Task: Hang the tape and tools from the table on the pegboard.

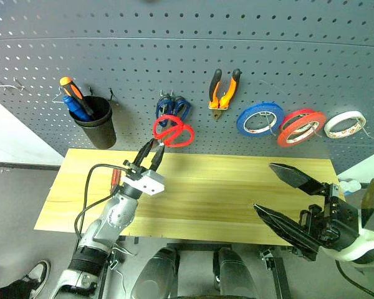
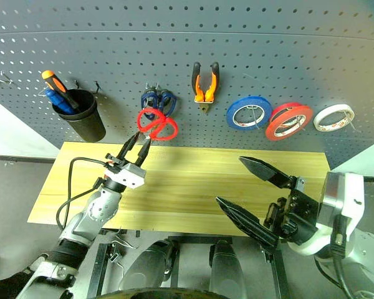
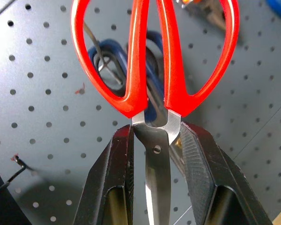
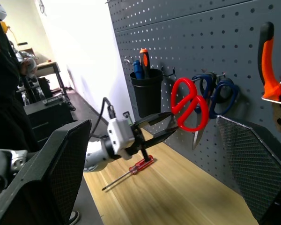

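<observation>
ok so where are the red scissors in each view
Left eye: red scissors left of centre, in the left pincer.
Right eye: red scissors left of centre.
Left wrist: handles upper centre.
Right wrist: right of centre.
Shared landmark: blue scissors hanging just behind.

Workshop-style lab. Dark grey pegboard point(image 1: 174, 37) spans the frame's upper half, hung with pliers point(image 1: 224, 88), tape rolls, and scissors; light wood counter point(image 1: 224, 199) below. Equipment carts point(image 4: 42, 101) at upper left, right wrist view.
</observation>
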Available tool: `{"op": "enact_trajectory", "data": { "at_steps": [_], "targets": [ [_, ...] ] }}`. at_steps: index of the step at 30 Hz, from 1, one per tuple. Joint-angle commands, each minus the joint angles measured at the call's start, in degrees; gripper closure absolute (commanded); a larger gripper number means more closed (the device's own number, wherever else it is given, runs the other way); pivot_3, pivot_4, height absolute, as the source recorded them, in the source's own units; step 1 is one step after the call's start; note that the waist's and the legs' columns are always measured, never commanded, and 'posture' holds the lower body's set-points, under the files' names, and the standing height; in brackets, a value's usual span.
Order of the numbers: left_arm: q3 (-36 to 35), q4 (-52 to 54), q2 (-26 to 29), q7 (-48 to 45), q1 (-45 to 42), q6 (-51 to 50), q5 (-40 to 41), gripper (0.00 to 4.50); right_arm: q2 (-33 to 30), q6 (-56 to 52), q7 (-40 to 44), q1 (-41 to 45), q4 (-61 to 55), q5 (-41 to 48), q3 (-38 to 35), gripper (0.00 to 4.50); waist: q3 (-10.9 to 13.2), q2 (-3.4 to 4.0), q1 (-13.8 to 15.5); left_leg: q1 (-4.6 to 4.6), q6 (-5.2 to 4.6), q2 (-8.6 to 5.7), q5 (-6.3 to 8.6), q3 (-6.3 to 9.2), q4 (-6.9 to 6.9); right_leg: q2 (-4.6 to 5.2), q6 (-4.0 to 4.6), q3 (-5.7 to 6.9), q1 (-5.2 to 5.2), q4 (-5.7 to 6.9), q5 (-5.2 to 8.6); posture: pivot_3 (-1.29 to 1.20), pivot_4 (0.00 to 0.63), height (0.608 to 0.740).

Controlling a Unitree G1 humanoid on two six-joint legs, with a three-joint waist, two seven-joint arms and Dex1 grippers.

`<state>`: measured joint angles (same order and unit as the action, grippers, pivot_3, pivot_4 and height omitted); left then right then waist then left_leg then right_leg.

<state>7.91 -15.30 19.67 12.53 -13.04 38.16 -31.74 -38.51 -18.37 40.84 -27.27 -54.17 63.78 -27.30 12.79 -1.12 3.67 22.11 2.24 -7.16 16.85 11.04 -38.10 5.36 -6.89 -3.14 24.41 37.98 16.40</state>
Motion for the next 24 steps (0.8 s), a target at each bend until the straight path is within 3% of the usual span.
{"op": "enact_trajectory", "data": {
  "at_steps": [1,24],
  "targets": [
    [0.2,-1.56,-0.23,2.36,-2.63,1.52,-0.73,3.42,-0.28,0.42,-0.04,-0.33,-1.0,0.22,-0.23,0.0,0.0,0.0,-0.05,0.0,0.0,0.0,0.0,0.0,0.0,0.0,0.0,0.0,0.0,0.0,0.0,-0.02,0.217,0.72],
    [0.48,0.46,-1.37,2.69,-3.02,0.12,1.24,3.42,0.05,0.55,0.66,-1.6,-0.65,-1.02,0.29,0.0,0.0,0.0,-0.16,0.0,0.04,0.0,-0.03,-0.02,0.0,0.0,0.0,-0.01,0.01,0.0,0.0,-0.02,0.21,0.72]
  ]
}}
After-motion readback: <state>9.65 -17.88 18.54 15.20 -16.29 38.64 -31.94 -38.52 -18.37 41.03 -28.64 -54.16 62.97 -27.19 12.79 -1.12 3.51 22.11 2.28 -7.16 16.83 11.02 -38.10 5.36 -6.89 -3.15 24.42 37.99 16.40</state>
